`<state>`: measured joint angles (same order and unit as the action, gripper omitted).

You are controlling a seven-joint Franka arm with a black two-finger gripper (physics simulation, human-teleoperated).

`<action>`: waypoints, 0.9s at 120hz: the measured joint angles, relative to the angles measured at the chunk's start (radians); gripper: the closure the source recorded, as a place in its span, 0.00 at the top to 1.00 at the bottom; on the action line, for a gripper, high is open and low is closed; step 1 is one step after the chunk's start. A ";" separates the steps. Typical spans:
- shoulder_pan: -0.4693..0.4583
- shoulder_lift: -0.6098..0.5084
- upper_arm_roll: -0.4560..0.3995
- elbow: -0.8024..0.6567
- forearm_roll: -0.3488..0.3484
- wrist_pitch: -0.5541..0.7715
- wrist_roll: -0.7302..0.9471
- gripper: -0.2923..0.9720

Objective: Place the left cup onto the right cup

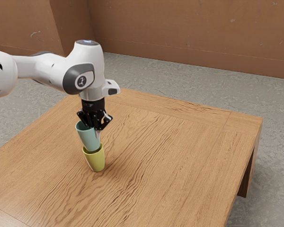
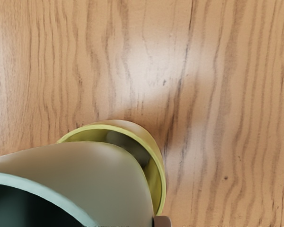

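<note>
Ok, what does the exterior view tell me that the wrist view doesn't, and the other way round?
Exterior view: the arm and its gripper, clamped on the rim of the teal cup. That cup leans with its base down inside the yellow-green cup. This view also takes in the outer edges of the table and the floor.
Wrist view: a look from above into the yellow-green cup's mouth, with a crescent of open space between its rim and the teal cup's wall.
Both: the two nested cups on the wooden table.

exterior view: from beside the arm [image 1: 38, 71], set back; wrist view: straight down, close; both share bench [image 1: 180, 161] and teal cup [image 1: 87, 137].
</note>
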<state>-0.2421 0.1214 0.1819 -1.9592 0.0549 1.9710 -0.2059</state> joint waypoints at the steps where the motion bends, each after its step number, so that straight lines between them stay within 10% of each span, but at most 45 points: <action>1: 0.000 0.000 0.000 -0.001 0.000 0.000 0.000 0.15; 108: 0.001 0.007 -0.001 -0.033 0.002 0.052 -0.017 0.15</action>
<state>-0.2414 0.1282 0.1807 -1.9925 0.0566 2.0232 -0.2234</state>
